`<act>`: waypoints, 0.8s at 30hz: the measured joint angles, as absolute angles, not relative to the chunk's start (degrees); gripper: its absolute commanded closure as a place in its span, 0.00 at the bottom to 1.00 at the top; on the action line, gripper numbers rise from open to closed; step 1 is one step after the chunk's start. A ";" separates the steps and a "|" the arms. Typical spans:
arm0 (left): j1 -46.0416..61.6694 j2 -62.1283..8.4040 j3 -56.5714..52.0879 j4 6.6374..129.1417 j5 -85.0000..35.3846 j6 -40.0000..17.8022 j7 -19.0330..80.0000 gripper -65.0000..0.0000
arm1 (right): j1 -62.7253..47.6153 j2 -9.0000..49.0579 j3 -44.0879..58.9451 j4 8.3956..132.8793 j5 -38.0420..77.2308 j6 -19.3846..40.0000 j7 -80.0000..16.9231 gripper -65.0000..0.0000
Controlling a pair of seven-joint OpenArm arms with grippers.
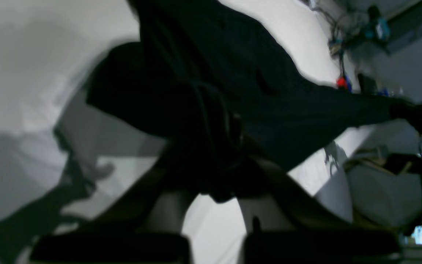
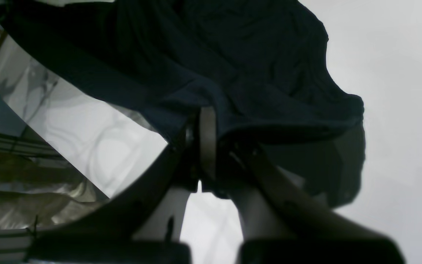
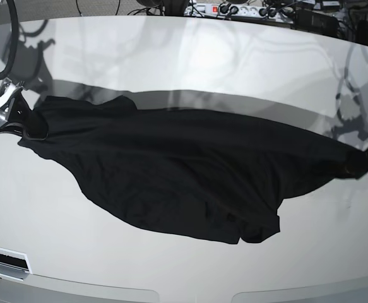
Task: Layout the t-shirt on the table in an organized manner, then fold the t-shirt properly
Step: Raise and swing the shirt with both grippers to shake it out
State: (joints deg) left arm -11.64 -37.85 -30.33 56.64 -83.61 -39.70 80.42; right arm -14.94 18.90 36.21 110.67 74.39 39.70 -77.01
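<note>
Two grippers are clamped shut on opposite ends of the t-shirt (image 3: pixel 184 170), which is stretched left to right across the middle of the bench (image 3: pixel 190 57). The right gripper (image 3: pixel 29 123) pinches fabric at the scene's left edge, the left gripper (image 3: pixel 363 161) at the right edge. This looks like the laying-out step: the cloth is drawn taut along its upper edge, while a loose lobe sags toward the near side. Next it likely needs lowering flat and that lobe smoothing. Cables and a power strip (image 3: pixel 234 9) lie beyond the far edge, well apart; nothing on the bench obstructs.
</note>
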 measured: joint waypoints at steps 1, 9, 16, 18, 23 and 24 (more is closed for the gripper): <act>-10.11 -37.89 -30.35 56.66 -83.59 -39.70 80.38 1.00 | -14.98 18.90 36.21 110.67 74.41 39.70 -77.01 1.00; 1.21 -37.15 -30.30 56.60 -83.57 -39.72 80.53 1.00 | -15.25 18.87 36.21 110.67 74.41 39.70 -78.67 1.00; 2.85 -37.32 -30.33 56.60 -83.61 -39.70 80.44 1.00 | -15.25 18.87 36.21 110.67 74.41 39.70 -78.67 1.00; 2.87 -37.32 -30.33 56.60 -83.61 -39.70 80.42 1.00 | -15.57 18.92 36.21 110.67 74.41 39.70 -78.48 1.00; 1.56 -37.28 -30.33 56.58 -83.57 -39.70 80.79 1.00 | -18.17 18.87 36.18 110.67 74.08 39.70 -78.52 1.00; 0.51 -37.26 -30.35 56.58 -83.55 -39.70 80.99 1.00 | -18.46 18.83 36.21 110.67 73.60 39.70 -78.52 1.00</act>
State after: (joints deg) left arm 0.51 -37.26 -30.35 56.58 -83.55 -39.70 80.99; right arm -18.46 18.83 36.21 110.67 73.60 39.70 -78.52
